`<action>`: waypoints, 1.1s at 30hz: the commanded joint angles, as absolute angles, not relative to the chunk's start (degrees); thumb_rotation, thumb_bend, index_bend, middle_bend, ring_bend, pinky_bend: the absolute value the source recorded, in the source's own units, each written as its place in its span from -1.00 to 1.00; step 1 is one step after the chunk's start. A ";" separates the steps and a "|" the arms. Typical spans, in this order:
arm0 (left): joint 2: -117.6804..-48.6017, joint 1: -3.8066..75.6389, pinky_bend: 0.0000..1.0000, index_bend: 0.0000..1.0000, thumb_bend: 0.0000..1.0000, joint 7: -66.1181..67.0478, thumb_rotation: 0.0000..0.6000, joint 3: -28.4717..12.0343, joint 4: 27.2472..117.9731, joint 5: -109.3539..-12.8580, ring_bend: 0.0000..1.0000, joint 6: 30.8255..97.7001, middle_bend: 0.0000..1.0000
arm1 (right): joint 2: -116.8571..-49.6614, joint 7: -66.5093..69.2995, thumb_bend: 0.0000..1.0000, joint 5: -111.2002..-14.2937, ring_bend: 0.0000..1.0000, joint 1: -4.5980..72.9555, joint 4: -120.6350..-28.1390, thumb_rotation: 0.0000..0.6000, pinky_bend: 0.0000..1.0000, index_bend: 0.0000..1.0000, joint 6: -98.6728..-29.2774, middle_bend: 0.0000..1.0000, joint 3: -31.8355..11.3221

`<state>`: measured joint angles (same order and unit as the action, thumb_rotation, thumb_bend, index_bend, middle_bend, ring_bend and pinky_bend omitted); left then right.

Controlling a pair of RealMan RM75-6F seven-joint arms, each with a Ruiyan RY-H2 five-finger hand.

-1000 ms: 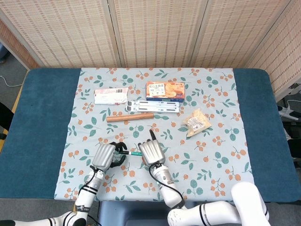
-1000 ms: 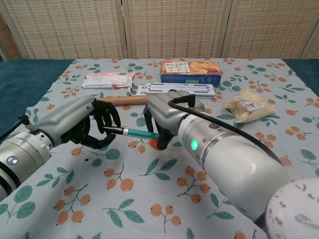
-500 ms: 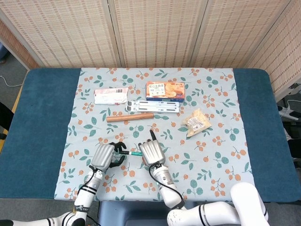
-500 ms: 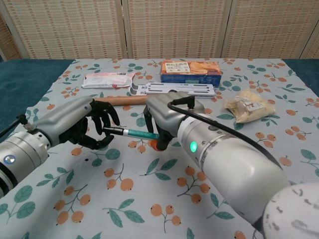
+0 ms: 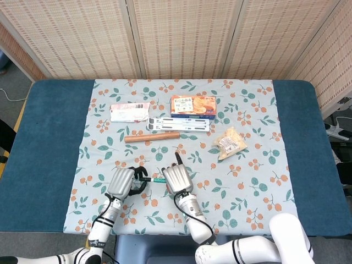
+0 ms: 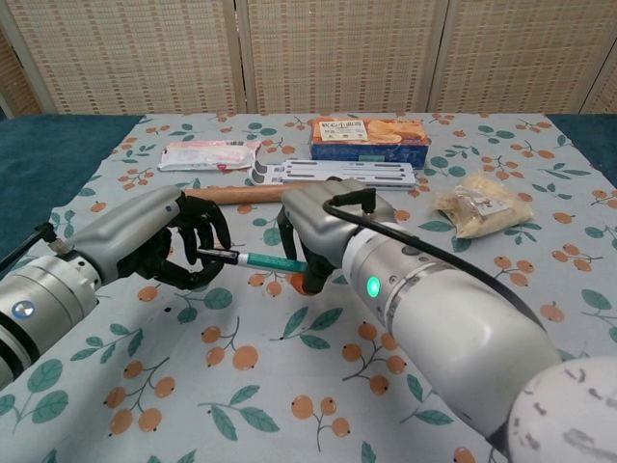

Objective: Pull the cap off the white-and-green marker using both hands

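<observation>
just behind both hands, wooden stick [image 5: 152, 137], white rack [image 5: 178, 125], biscuit box [image 5: 193, 105]

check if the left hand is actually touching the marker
Not touching yet. In the chest view the left hand has its fingers still open around the dark end of the marker, with a gap showing; the right hand holds the other end.

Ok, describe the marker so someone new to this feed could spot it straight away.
Look at the near edge of the floral tablecloth, where the two robot hands meet. The marker is the thin green-barrelled pen with a black end, held level above the cloth between the left hand and right hand. Unlike the brown wooden stick behind, it is off the table.
</observation>
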<state>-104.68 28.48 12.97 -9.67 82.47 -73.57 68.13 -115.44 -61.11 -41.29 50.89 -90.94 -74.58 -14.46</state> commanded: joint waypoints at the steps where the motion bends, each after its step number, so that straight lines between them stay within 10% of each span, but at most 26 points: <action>1: -104.78 28.49 0.52 0.00 -0.29 12.76 1.00 -9.49 82.29 -74.01 0.04 68.43 0.20 | -115.48 -61.23 -0.19 -41.31 -0.14 50.91 -90.94 1.00 -1.00 0.68 -74.65 0.61 -14.47; 10: -106.76 28.72 0.57 0.53 0.16 12.46 1.00 -8.83 78.21 -78.77 0.40 72.43 0.69 | -115.50 -61.32 -0.19 -41.09 -0.14 50.82 -90.85 1.00 -1.00 0.68 -74.63 0.61 -14.50; 33: -108.53 29.23 0.63 0.68 0.61 7.46 1.00 -9.50 71.81 -81.54 0.56 74.31 0.91 | -111.31 -62.86 -0.19 -42.11 -0.12 50.21 -95.98 1.00 -1.00 0.68 -76.51 0.61 -14.46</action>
<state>-108.47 29.13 7.90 -9.37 72.29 -81.61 74.46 -111.74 -62.62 -41.95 50.31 -95.54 -76.21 -14.47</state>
